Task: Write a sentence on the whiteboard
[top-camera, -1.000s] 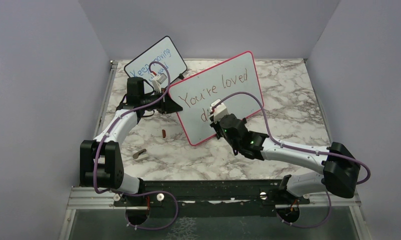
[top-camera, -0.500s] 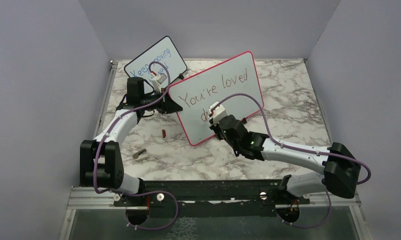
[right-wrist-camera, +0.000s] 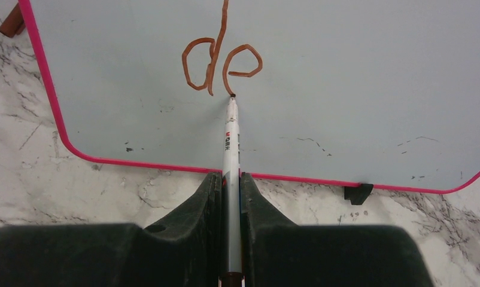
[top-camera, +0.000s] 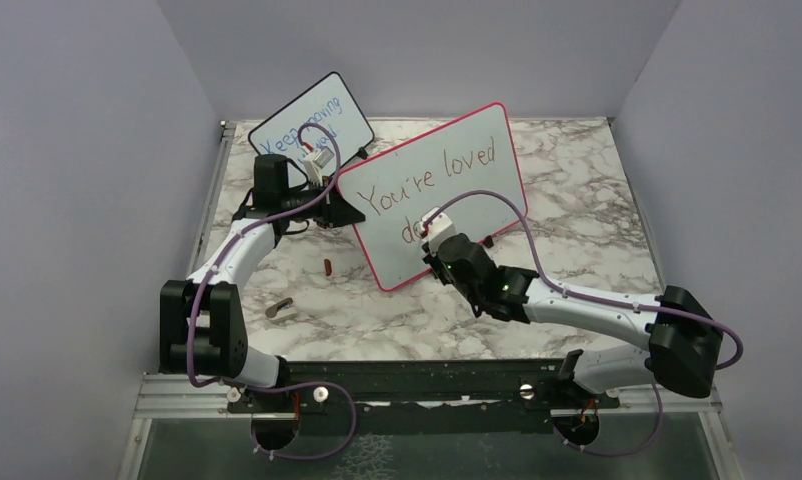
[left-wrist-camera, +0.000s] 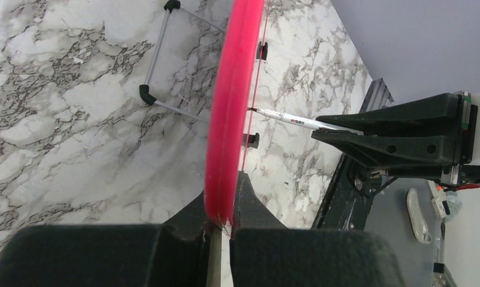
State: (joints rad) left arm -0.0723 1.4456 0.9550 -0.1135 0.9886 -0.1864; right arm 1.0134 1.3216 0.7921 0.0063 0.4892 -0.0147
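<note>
Marble bench (top-camera: 577, 170) carrying the whiteboard (top-camera: 407, 165), which stands tilted back at centre with its face toward the near right. Left gripper (left-wrist-camera: 224, 218) is closed on the board's pink left edge, steadying it. Right gripper (right-wrist-camera: 230, 191), the nearer to the writing, is clamped on a marker (right-wrist-camera: 231, 137). The marker's long axis runs straight ahead from the jaws to the board face directly in front. The sentence (top-camera: 432, 175) reads "You're loved", with "de" begun beneath. The tip touches the foot of the "e", and blank board for the remaining letters lies to its right.
</note>
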